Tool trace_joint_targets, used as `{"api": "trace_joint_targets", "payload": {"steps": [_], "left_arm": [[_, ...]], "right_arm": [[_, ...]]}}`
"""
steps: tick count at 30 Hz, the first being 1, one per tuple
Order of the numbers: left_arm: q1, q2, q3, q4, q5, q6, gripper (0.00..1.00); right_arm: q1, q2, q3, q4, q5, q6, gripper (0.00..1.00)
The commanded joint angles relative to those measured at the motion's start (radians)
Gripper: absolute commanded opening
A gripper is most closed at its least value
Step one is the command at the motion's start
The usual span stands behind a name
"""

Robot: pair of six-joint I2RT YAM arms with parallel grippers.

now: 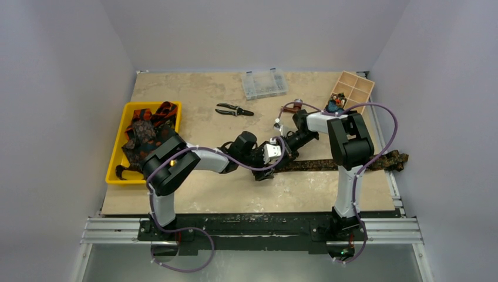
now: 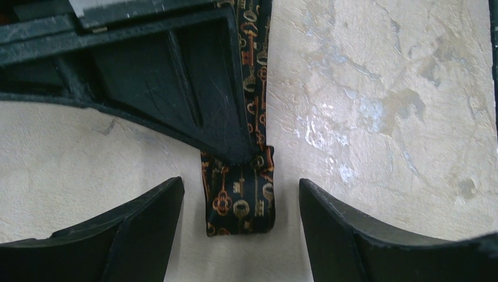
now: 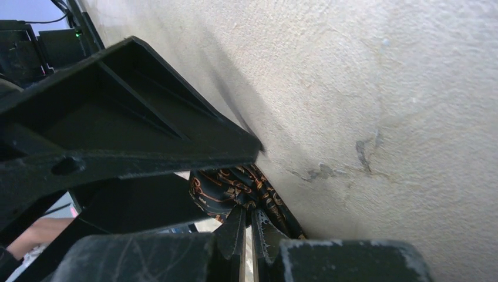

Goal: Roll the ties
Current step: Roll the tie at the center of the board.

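Note:
One dark tie with an orange and gold key pattern lies lengthwise across the table, its wide end past the right edge. Its near end is folded back on itself. My left gripper is open and low over the table, one finger on each side of that fold, touching nothing. My right gripper is shut on the folded cloth, pinning it just behind the fold. In the top view both grippers, left and right, meet at the tie's left end. Several more ties lie heaped in a bin.
The yellow bin stands at the left edge. Black-handled pliers lie at mid-back. A clear plastic box and a wooden compartment tray stand along the back right. The right arm's cable loops above the tie.

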Motion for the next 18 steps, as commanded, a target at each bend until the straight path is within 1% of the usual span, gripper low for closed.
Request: {"api": "trace_joint_targets", "payload": {"steps": [1,4,7,10,14,18], "left_arm": [[-0.019,0.051,0.066,-0.003,-0.034,0.008,0.69],[-0.022,0.064,0.086,-0.047,-0.056,0.033,0.58],[-0.022,0.042,0.056,-0.067,-0.057,0.067,0.49],[-0.022,0.023,0.026,-0.085,-0.046,0.104,0.40],[-0.021,0.017,0.020,-0.095,-0.054,0.111,0.34],[-0.021,0.025,0.046,-0.121,-0.068,0.106,0.26]], "right_arm": [[0.013,-0.052,-0.007,0.052,-0.005,-0.036,0.00],[0.013,-0.075,0.008,0.030,-0.022,-0.044,0.00],[0.013,-0.096,0.031,0.003,-0.033,-0.044,0.00],[0.013,-0.101,0.044,-0.013,0.001,-0.049,0.00],[0.015,-0.073,0.037,-0.024,0.027,-0.069,0.00],[0.015,-0.051,0.039,-0.023,-0.011,-0.055,0.01]]}}
